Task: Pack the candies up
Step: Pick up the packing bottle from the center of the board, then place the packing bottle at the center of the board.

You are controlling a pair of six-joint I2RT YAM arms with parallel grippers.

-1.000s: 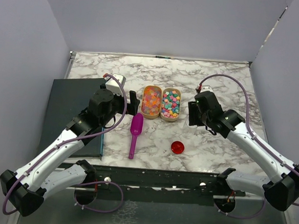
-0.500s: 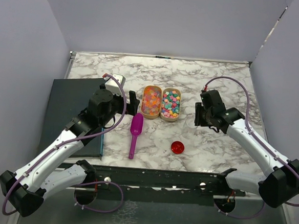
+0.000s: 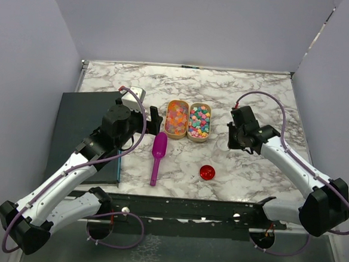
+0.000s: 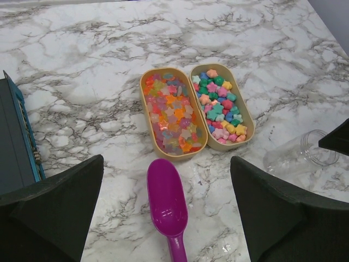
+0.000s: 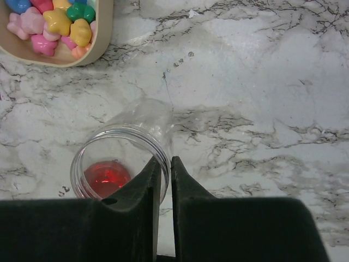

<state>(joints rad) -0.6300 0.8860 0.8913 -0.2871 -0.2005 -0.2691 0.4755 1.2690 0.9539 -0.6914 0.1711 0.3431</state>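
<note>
The right gripper (image 5: 166, 161) is pinched nearly together on the rim of a clear jar (image 5: 122, 144), which stands upright just right of the twin trays (image 4: 182, 156). The left gripper (image 4: 166, 160) gapes wide over the purple scoop (image 4: 166, 194), on the trays' near side. The candies (image 4: 221, 106) fill both trays.

Lab test booth: marble-print table (image 3: 249, 88), plain grey walls (image 3: 188, 24), bolted robot arms (image 3: 70, 171).

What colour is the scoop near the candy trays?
The scoop is bright purple, clearest in the left wrist view.
</note>
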